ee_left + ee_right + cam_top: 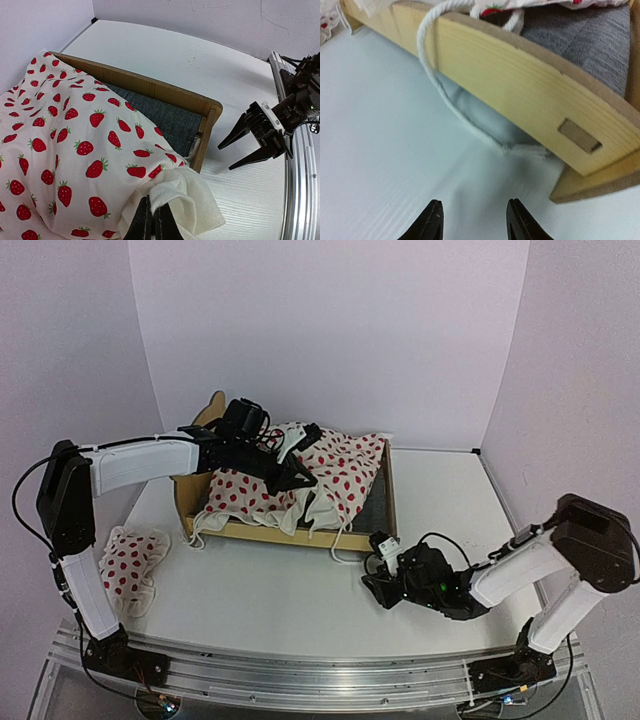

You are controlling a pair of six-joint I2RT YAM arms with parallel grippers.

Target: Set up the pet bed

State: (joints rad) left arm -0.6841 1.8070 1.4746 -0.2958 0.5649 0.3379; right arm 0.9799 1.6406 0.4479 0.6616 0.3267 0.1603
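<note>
Plywood pet bed (270, 533): stands on the white desk (280, 610) in the middle of the top view, with its scalloped headboard toward the upper left.
Grey mattress pad (170, 117): lies inside the frame; only a strip at the right end of the bed shows bare.
Strawberry cloth (345, 465): cream with red berries, heaped inside the bed over most of the pad, its edges spilling over the near rail.
White cord (426, 55): loops over the bed's wooden board and hangs down to the desk, at the upper left of the right wrist view.
Pillow (130, 558): same berry print, on the desk at the left of the top view, outside the bed and apart from it.
Left gripper (300, 478): over the bed, jaws together, pinching a fold of the cloth's white underside.
Right gripper (372, 585): low over the desk just below the bed's lower right corner, jaws apart with nothing between them.
</note>
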